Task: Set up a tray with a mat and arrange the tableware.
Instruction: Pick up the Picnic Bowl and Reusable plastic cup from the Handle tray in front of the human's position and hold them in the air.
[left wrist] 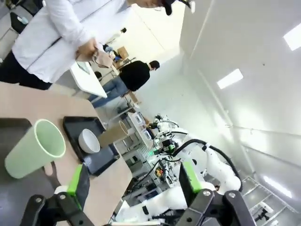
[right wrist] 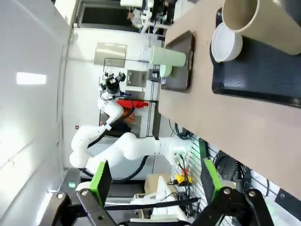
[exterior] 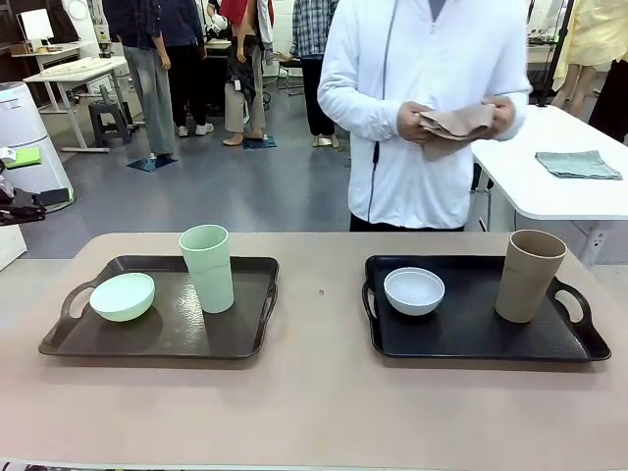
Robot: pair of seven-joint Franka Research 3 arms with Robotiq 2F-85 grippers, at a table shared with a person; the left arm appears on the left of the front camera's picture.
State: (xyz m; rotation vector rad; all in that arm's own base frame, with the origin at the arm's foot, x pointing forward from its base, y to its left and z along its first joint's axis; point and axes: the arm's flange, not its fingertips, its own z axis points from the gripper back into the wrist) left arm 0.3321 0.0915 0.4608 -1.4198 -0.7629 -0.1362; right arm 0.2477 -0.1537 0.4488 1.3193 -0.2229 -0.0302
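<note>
No text, label, brand, number or sign is readable in any of the views

Bright, even overhead lighting. Ceiling light panels (left wrist: 230, 78) burn white high beyond the jaws of the left gripper (left wrist: 134, 181). A glowing panel (right wrist: 31, 77) sits far to one side of the jaws of the right gripper (right wrist: 155, 181). Both wrist views bend straight lines near their edges, and the green pads (left wrist: 75, 181) nearest the lens look soft. The front view is sharp, with only a faint shadow at the foot of the mint green cup (exterior: 207, 267).
</note>
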